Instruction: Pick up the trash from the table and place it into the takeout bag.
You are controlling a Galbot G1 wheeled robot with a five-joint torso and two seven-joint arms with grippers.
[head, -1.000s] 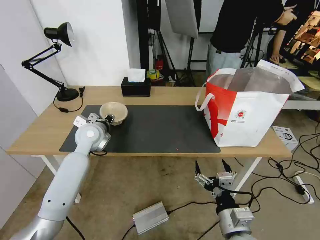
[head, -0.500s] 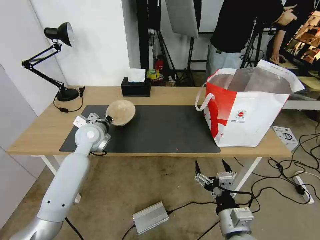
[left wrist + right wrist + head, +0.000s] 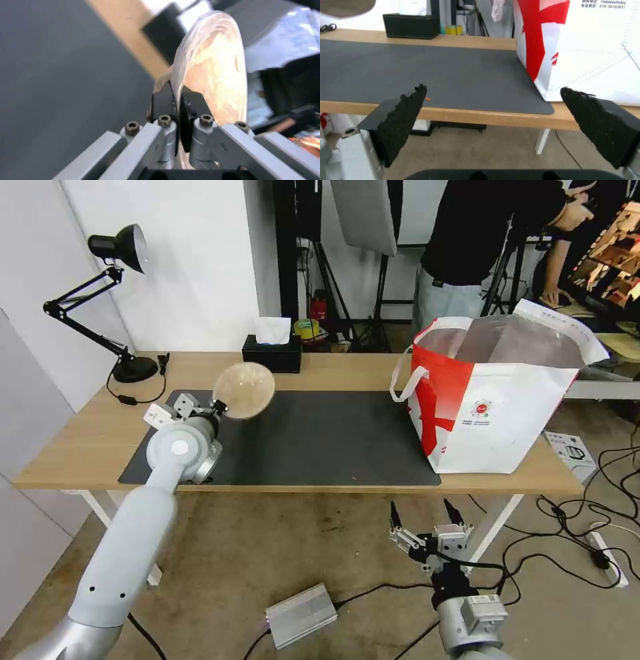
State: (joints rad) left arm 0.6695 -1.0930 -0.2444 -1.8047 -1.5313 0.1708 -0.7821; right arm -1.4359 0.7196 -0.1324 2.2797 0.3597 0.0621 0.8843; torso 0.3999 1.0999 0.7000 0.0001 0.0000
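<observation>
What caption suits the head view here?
Left end effector holds the beige bowl by its rim above the mat; right end effector waits open in front of the table.

The bowl (image 3: 244,391) clamped in the left end effector (image 3: 219,411) was beige with a pale, translucent rim. Below it the mat (image 3: 313,437) was dark grey on a light-wood bench (image 3: 80,447). Far to that end effector's right, the takeout bag (image 3: 497,407) was white with a red panel, a small round red logo and silver lining. The right end effector (image 3: 427,512) had black fingers.
</observation>
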